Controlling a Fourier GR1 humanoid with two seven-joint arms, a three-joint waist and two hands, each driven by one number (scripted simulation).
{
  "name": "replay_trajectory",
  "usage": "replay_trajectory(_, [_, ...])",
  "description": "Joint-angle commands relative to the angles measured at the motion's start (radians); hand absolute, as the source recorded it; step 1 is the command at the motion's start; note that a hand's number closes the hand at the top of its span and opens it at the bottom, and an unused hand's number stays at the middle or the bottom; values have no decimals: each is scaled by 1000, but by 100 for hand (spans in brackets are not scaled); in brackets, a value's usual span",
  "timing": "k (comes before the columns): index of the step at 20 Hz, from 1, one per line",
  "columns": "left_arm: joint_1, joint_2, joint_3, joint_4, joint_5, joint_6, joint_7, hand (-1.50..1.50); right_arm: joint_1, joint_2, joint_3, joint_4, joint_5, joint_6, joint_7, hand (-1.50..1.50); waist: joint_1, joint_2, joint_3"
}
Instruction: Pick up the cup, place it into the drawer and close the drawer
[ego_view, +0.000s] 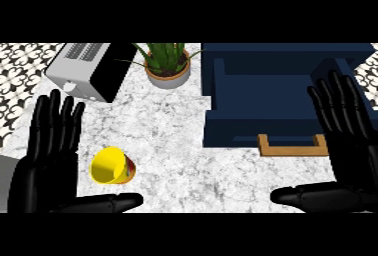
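Nothing of the task looks done yet, going by the head view, the only view given. Both hands are raised with fingers straight and spread, thumbs stretched inward, and neither holds anything. The left hand (52, 155) stands at the left of the view; the right hand (345, 135) stands at the right.

The cup (111, 165) is yellow and stands upright on the marble counter (173, 140), its mouth facing up. It sits just beside that hand, to the inner side of the palm and above the outstretched thumb. Whether it touches the palm I cannot tell; no finger curls round it.

The drawer (269, 100) is dark blue and stands pulled open, its wooden handle (292, 146) facing the robot. It lies ahead of and to the inner side of the right hand, whose fingers overlap the drawer's right wall in the view. The inside of the drawer shows nothing in it.

Beyond the left hand's fingertips stands a toaster (83, 70), and a potted plant (167, 64) stands further off toward the middle, between the toaster and the drawer.

So all three steps appear to remain: gripping the cup, carrying it across into the open drawer, and pushing the drawer shut. My judgement is that the left hand is the better placed for the pick, since the cup is right next to it and well apart from the right hand.
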Motion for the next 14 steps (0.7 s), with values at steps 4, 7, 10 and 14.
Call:
replay_trajectory(4, [32, -6, -34, 83, 3, 34, -75, -150, 67, -15, -15, -64, -8, 23, -15, -150, -3, 0, 0])
replay_trajectory(7, [128, -6, -107, 22, -45, 69, -79, -150, -9, 7, 9, 5, 18, -8, 2, -150, 2, 0, 0])
replay_trajectory(10, [138, -5, -9, 88, 21, 5, -116, -150, -26, 5, 16, -92, 24, -44, 97, -150, -1, -1, 0])
replay_trajectory(14, [106, -2, -13, 103, -6, 15, -50, -150, -89, 15, 28, -4, 40, -49, 67, -150, 2, 0, 0])
